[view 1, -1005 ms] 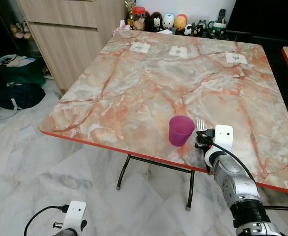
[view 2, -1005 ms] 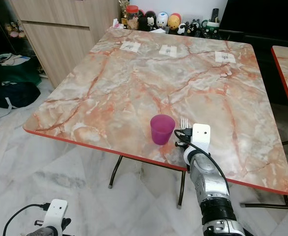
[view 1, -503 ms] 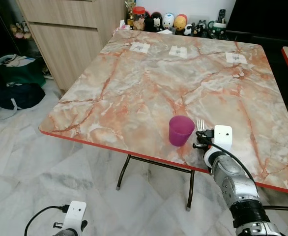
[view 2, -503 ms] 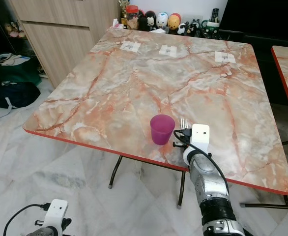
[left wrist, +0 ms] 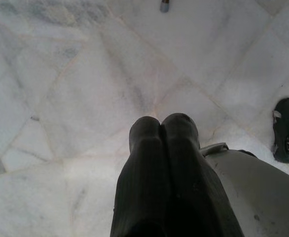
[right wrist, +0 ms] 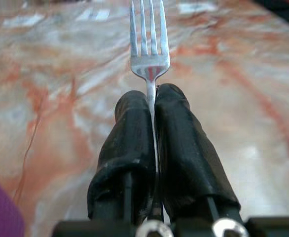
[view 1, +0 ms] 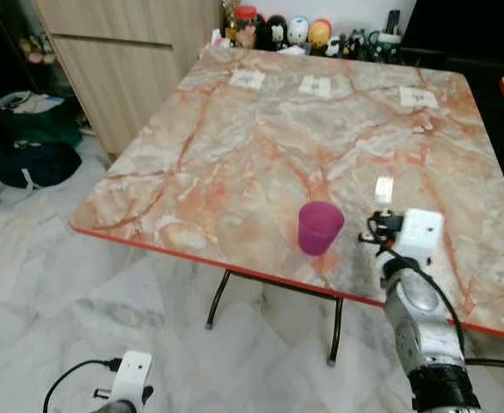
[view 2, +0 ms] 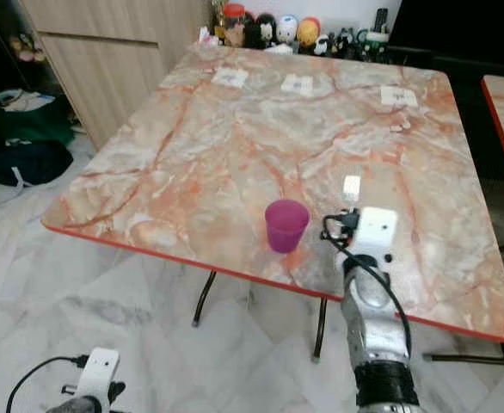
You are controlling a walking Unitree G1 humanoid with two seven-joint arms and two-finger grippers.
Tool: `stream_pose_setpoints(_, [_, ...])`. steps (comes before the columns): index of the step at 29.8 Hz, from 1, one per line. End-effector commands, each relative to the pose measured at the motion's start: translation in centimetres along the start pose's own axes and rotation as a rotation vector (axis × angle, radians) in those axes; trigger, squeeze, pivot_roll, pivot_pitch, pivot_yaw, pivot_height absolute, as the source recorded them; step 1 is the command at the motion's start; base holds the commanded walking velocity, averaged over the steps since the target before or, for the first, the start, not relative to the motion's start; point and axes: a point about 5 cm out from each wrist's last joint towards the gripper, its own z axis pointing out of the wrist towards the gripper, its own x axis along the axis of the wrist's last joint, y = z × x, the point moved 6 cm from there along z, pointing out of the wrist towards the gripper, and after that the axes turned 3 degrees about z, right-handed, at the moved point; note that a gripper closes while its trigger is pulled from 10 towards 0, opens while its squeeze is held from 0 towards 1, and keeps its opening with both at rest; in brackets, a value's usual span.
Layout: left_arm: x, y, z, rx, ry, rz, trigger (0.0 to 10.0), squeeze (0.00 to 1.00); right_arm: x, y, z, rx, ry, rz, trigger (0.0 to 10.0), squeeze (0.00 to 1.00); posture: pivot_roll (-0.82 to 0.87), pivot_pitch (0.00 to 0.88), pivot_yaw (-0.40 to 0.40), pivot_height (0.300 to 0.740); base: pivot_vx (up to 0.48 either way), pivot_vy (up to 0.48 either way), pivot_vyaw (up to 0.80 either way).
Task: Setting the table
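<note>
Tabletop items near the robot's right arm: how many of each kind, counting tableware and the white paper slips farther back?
Purple cup: 1
Fork, pinched in the right claw: 1
White paper slips: 3 clear ones; a smaller scrap beside the far right one is too small to tell
Total: 5

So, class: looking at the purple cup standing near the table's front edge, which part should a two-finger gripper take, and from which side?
Grip the purple cup across its side wall, below the rim, coming in level from the table's front edge. It stands upright with its mouth open upward, and its round tapered wall suits opposing fingers. The right gripper is shut on the fork, so the fork would probably need setting down first.
</note>
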Motion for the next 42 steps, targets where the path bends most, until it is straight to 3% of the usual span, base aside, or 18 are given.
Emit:
stream_pose_setpoints(1, [-1.0,0.0,-0.1,-0.005,-0.032,0.007,10.0,0.0,0.3,0.9,-0.4,-0.032,0.021,0.005,10.0,0.0,0.11,0.107,-0.001,0.74,0.0,-0.36,0.0])
stream_pose_setpoints(11, [-0.9,0.1,-0.1,-0.008,-0.029,0.011,10.0,0.0,0.7,1.0,-0.5,-0.032,0.048,0.008,10.0,0.0,0.11,0.094,-0.002,0.74,0.0,-0.44,-0.47])
stream_pose_setpoints(32, [-1.1,0.1,-0.2,-0.009,-0.03,0.021,10.0,0.0,1.2,0.5,-0.1,-0.023,0.069,0.018,10.0,0.0,0.11,0.057,0.0,0.74,0.0,-0.465,0.0])
stream_pose_setpoints(42, [-1.0,0.0,-0.2,-0.008,-0.029,0.017,10.0,0.0,1.7,0.7,0.0,-0.033,0.088,0.013,10.0,0.0,0.1,0.072,0.0,0.74,0.0,-0.466,-0.47])
